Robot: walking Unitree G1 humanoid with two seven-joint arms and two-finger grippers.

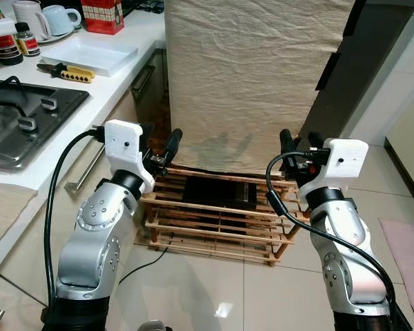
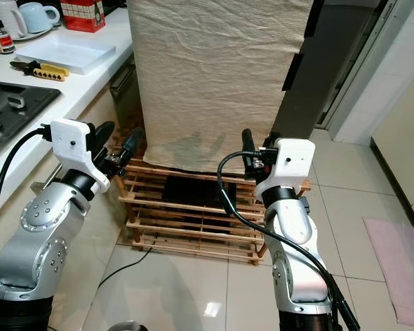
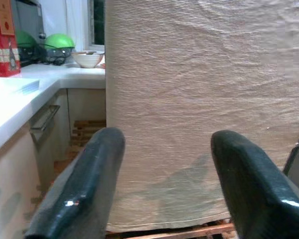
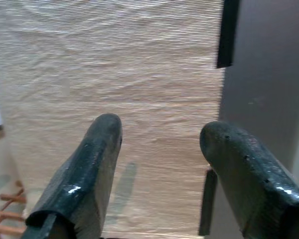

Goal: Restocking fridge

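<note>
Left gripper and right gripper both raised with glossy black fingers spread apart, holding nothing, aimed at the fridge straight ahead. Tall upright box, long axis vertical, front draped in one wrinkled beige woven cloth, dark side panel on the right, standing on one slatted wooden pallet. To the left, white smooth countertop with one white rectangular tray, one pair of yellow-handled pliers, two mugs, black gas hob.
</note>
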